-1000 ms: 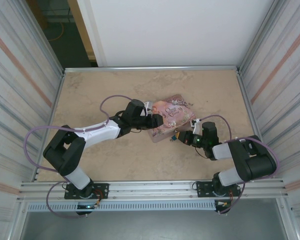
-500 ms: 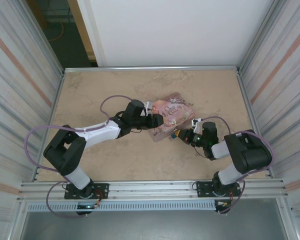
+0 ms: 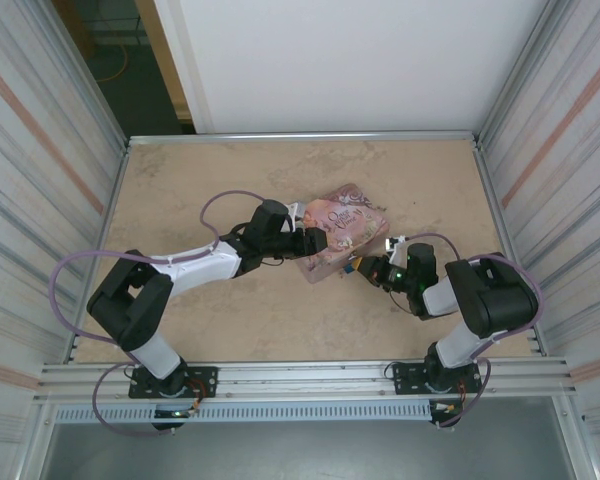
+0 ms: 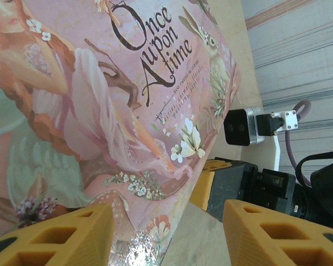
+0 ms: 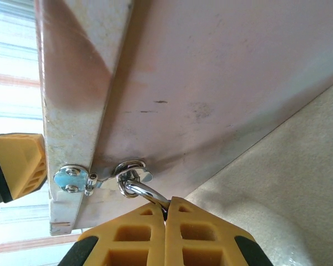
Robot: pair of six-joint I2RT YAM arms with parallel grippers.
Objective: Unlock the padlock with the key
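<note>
The pink illustrated tin (image 3: 345,222) lies mid-table. From its front wall hangs the padlock, of which I see the silvery shackle (image 5: 147,192), threaded through the tin's hasp ring (image 5: 130,169). My right gripper (image 5: 166,204) is shut on that shackle, and the padlock's blue body shows just beside the yellow fingertips. In the top view the right gripper (image 3: 363,268) sits at the middle of the tin's front wall. My left gripper (image 4: 166,210) stands open astride the tin's (image 4: 100,111) front edge: one finger lies against the lid, the other stands apart over bare table. The key is hidden.
Metal walls enclose the beige table (image 3: 230,180) on the left, right and back. The two grippers sit close together along the tin's front side, and the right gripper's finger (image 4: 202,188) shows just beyond the left one. A purple cable (image 3: 225,197) loops over the left forearm.
The right arm's upper links have swung left and its wrist has turned, still shut at the middle of the tin's front wall. The left arm and the tin have not moved.
</note>
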